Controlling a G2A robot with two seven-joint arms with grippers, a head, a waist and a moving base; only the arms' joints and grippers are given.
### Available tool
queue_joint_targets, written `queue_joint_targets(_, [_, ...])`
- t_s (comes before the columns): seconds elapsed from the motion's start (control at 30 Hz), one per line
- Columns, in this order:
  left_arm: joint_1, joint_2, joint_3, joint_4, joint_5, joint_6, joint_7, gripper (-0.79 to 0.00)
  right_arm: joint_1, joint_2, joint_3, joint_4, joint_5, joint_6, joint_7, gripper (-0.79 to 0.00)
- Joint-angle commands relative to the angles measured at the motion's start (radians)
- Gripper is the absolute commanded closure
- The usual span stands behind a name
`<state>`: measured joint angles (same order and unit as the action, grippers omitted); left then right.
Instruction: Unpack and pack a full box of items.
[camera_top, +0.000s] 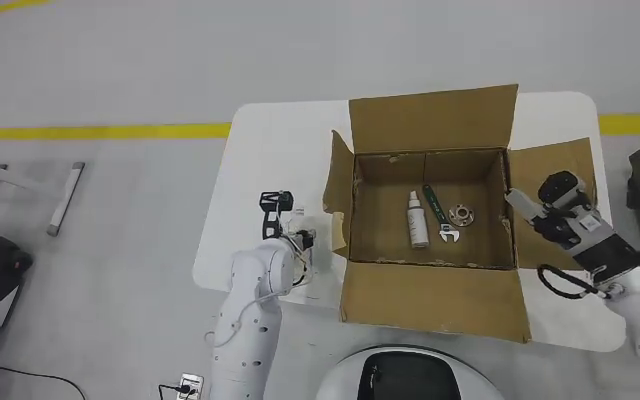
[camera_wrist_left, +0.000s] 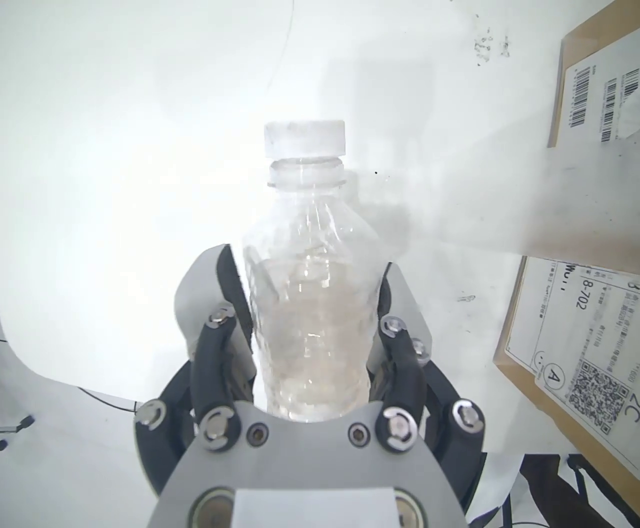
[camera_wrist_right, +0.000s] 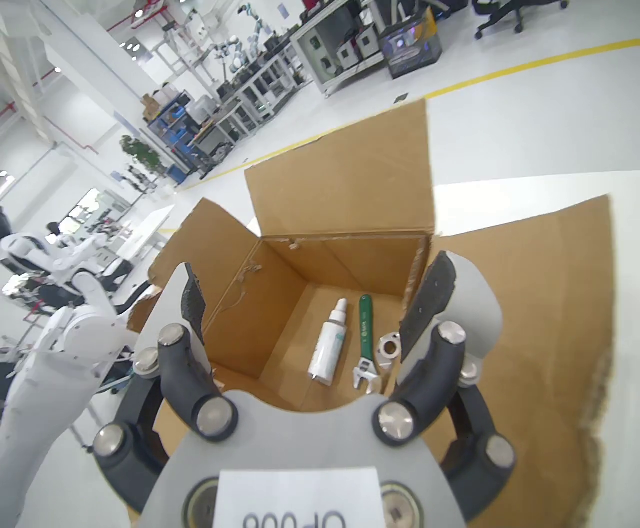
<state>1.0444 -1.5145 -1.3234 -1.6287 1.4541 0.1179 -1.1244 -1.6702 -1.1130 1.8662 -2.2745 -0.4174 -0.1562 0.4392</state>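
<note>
Box (camera_top: 432, 120) sits open on the table (camera_top: 270, 150); left gripper (camera_wrist_left: 309, 265), at its nine o'clock, opens around a clear bottle (camera_wrist_left: 305, 150); right gripper (camera_wrist_right: 316, 267), at three o'clock, gapes wide, empty.

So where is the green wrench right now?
In the top view the green wrench lies flat on the floor of the open cardboard box, near its middle, between the white bottle and a small metal flange.

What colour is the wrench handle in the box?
Green, on the adjustable metal wrench; clearest in right wrist view.
</note>
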Motion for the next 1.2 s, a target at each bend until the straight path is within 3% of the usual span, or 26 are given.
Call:
queue_joint_targets(0.0, [0.001, 0.001, 0.005, -0.010, 0.005, 0.001, -0.005, -0.785, 0.000, 0.004, 0.001, -0.007, -0.090, -0.013, 0.034, -0.785])
queue_joint_targets(0.13, [0.014, 0.002, 0.007, -0.050, 0.015, 0.008, -0.012, -0.785, 0.012, 0.011, -0.044, -0.026, -0.240, 0.057, 0.150, -0.785])
queue_joint_targets(0.4, [0.048, 0.006, 0.015, -0.149, 0.042, 0.019, -0.009, -0.785, 0.127, 0.018, -0.249, -0.040, -0.507, 0.171, 0.335, -0.785])
queue_joint_targets(0.57, [0.052, 0.007, 0.023, -0.164, 0.049, 0.003, -0.001, -0.785, 0.230, 0.011, -0.405, 0.013, -0.668, 0.252, 0.360, -0.785])
queue_joint_targets(0.93, [0.052, 0.007, 0.023, -0.164, 0.049, 0.003, -0.001, -0.785, 0.230, 0.011, -0.405, 0.013, -0.668, 0.252, 0.360, -0.785])
queue_joint_targets(1.03, [0.052, 0.007, 0.023, -0.164, 0.049, 0.003, -0.001, -0.785, 0.227, 0.013, -0.414, -0.005, -0.655, 0.198, 0.366, -0.785])
queue_joint_targets(1.17, [0.052, 0.007, 0.023, -0.164, 0.049, 0.003, -0.001, -0.785, 0.269, 0.003, -0.453, -0.024, -0.679, 0.318, 0.385, -0.785])
